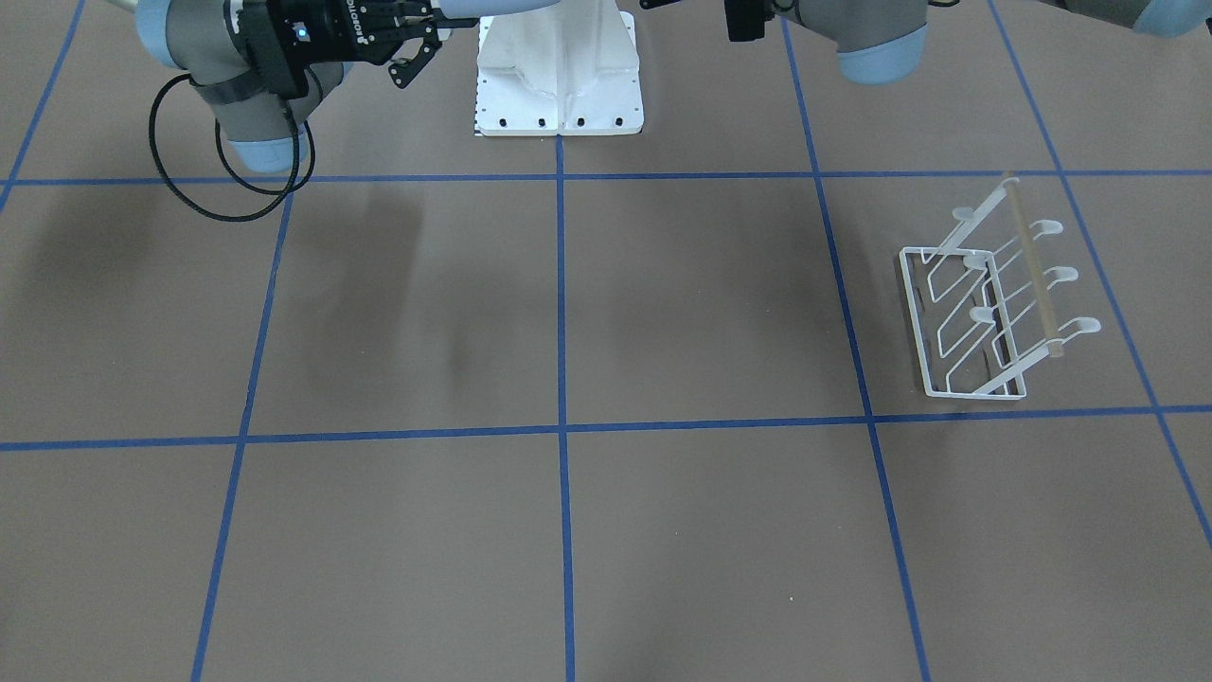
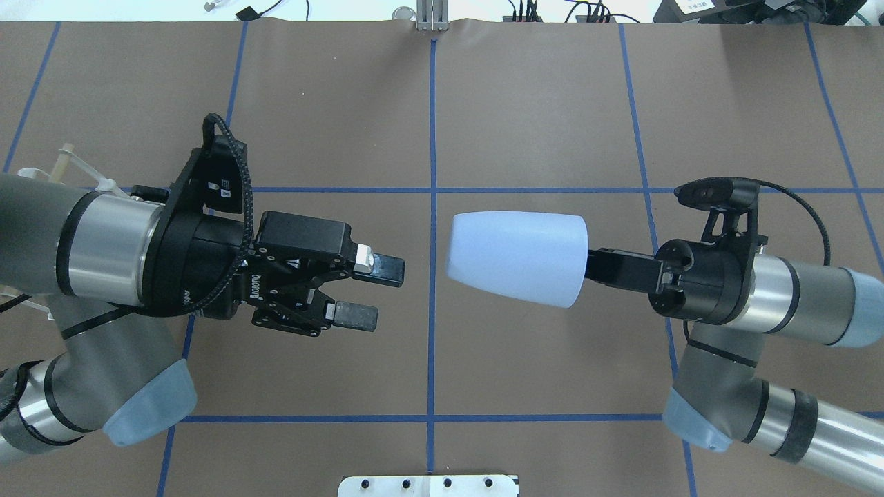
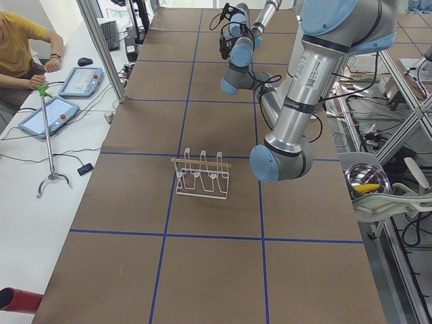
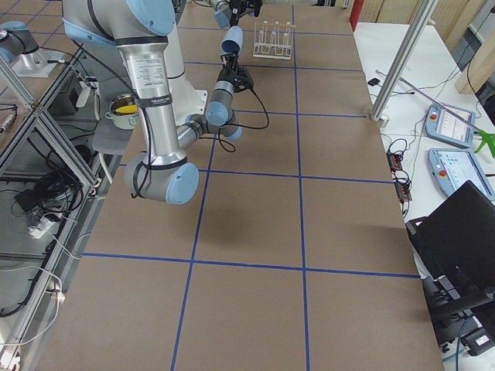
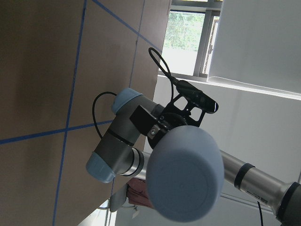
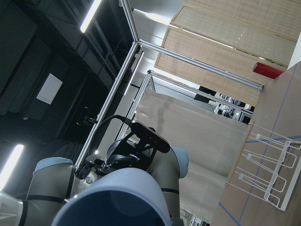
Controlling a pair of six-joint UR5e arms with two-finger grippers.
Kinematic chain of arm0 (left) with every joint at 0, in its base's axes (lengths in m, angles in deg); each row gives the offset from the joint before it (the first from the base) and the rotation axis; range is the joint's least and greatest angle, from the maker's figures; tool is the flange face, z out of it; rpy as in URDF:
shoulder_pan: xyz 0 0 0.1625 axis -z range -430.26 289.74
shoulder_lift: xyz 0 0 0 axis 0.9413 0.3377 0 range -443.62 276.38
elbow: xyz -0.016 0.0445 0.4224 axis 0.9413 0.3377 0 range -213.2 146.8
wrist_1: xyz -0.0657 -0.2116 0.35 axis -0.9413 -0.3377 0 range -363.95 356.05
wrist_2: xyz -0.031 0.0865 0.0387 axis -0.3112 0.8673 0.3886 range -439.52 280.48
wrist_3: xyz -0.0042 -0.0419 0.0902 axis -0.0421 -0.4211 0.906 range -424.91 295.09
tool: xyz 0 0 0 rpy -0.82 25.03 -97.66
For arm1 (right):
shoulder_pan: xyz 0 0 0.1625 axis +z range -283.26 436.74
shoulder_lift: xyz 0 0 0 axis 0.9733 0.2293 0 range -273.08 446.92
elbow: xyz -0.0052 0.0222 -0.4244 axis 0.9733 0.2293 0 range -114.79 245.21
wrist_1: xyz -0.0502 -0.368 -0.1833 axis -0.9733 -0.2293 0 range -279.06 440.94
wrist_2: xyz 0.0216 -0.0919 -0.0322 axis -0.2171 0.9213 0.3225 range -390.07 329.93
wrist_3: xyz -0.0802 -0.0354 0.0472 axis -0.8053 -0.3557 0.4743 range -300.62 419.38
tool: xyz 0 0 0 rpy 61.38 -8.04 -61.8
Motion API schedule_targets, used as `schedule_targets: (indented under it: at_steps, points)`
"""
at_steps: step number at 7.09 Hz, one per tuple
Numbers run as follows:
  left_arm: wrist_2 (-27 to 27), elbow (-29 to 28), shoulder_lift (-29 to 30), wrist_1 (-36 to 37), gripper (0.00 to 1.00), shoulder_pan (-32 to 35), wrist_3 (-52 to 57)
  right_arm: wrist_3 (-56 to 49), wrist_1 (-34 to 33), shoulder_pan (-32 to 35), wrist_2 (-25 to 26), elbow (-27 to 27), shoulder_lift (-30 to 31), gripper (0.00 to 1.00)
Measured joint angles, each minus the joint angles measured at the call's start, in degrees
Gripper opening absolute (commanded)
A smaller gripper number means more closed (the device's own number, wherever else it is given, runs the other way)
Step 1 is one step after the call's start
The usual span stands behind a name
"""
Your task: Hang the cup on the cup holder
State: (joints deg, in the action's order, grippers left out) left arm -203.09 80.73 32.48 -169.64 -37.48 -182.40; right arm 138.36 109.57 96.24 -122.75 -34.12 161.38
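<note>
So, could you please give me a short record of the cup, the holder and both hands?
cup: in mid-air, lying level, base toward left hand
right hand: shut on the cup at its rim end
left hand: open, empty, facing the cup's base, not touching
cup holder: on the table, robot's left side, no cup on it

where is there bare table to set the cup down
On the table, the taped squares in front of the pedestal are bare, as is the robot's right side. The cup holder fills one square on its left. Above the centre it is tight: the open left gripper faces the cup held by the right gripper.
</note>
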Motion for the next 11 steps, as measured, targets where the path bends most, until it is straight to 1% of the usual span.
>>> schedule_targets:
  at_steps: [1,3,8,11]
  points:
    - [0.01,0.11,-0.05,0.0,0.98,0.0,-0.02,-1.31,0.7,-1.78,0.91,-0.01,0.06,0.0]
    - [0.06,-0.23,-0.47,0.05,0.98,-0.09,0.11,-1.93,2.46,-3.14,1.7,-0.03,0.06,0.0]
    - [0.6,0.11,-0.46,0.07,0.98,-0.98,0.02,-2.84,2.6,-4.88,4.85,0.0,-0.18,0.0]
    - [2.01,0.1,-0.41,0.15,0.98,-2.43,0.07,-3.04,2.37,-5.15,5.23,0.0,-0.36,0.0]
